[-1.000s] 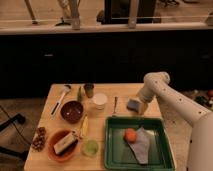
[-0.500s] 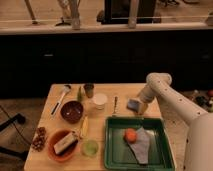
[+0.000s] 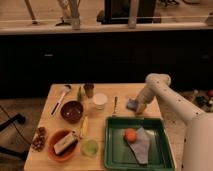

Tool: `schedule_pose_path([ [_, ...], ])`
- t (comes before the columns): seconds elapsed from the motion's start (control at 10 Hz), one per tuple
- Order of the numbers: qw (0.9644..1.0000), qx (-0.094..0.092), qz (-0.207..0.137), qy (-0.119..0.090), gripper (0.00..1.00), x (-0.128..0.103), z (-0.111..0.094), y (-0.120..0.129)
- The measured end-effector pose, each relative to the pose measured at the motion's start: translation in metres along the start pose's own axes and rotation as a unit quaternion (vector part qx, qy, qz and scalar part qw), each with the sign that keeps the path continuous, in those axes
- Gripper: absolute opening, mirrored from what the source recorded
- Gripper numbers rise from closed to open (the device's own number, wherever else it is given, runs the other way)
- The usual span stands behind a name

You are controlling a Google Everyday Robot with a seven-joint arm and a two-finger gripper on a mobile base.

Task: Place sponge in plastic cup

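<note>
1. Your candidate cups all lie left of the sponge. The white cup point(image 3: 100, 101) and the brown cup point(image 3: 89, 90) stand at the table's middle back, and the green cup point(image 3: 90, 148) stands near the front edge. I cannot tell which one is plastic.
2. The sponge point(image 3: 132, 104) lies on the bare table point(image 3: 55, 92), just behind the back rim of the green tray point(image 3: 113, 150). Its long axis does not show.
3. The gripper point(image 3: 139, 107) sits low at the sponge's right side, touching it or just beside it. You cannot tell whether it is spread, closed or already pinching the sponge.
4. So once the sponge is gripped, your carry goes left, and the white cup is nearest.
</note>
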Motion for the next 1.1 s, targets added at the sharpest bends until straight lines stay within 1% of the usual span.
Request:
schedule_pose_path([
  [0.1,1.0000,0.000,0.000,0.000,0.31,0.000,0.000,0.000],
  [0.2,1.0000,-0.001,-0.002,-0.001,0.19,0.000,0.001,0.000],
  [0.4,1.0000,-0.001,-0.008,-0.004,0.03,0.001,0.000,0.000],
  [0.5,0.9999,-0.002,-0.013,-0.005,0.00,0.003,-0.001,0.001],
  [0.7,0.9997,-0.001,-0.022,-0.012,0.00,0.006,-0.006,0.001],
  [1.1,0.9986,0.008,-0.045,-0.027,0.00,0.006,-0.018,-0.001],
])
